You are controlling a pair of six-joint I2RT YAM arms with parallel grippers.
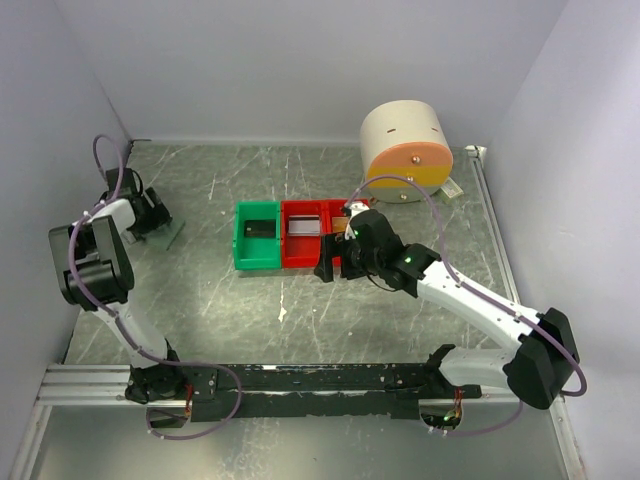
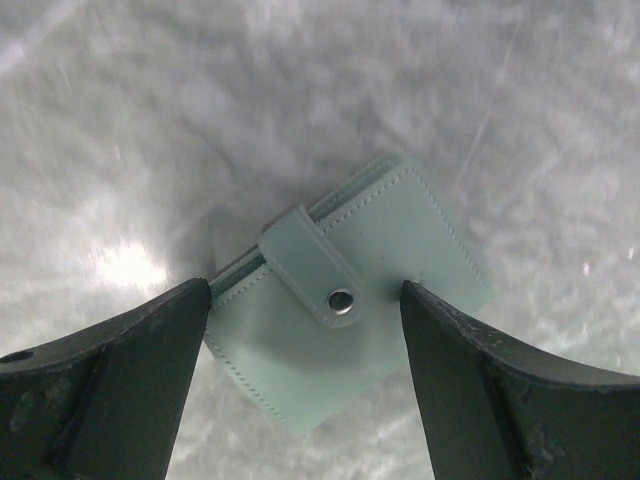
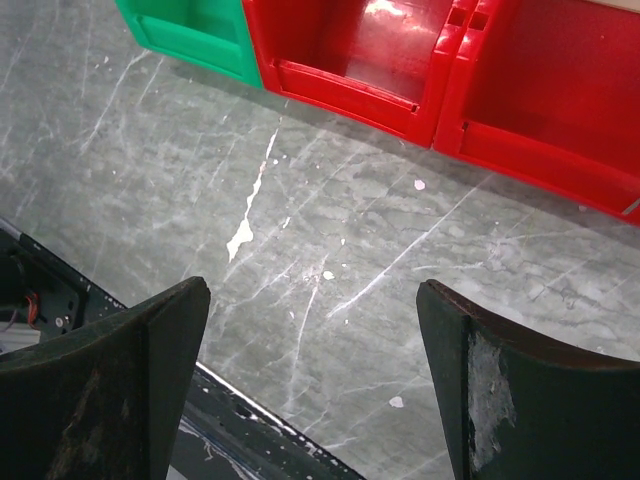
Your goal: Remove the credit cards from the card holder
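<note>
The card holder is a pale blue-green folded sleeve, lying flat on the marble table with its snap strap fastened. My left gripper hovers over it, open, with one finger on each side of the strap. In the top view the holder lies at the far left beside the left gripper. No credit cards show; the holder is closed. My right gripper is open above bare table, with nothing between its fingers. In the top view it is just in front of the red bins.
A green bin and two red bins stand side by side mid-table, seen too in the right wrist view as the red bins and green bin. A round beige drum with an orange face stands behind. A black rail runs along the near edge.
</note>
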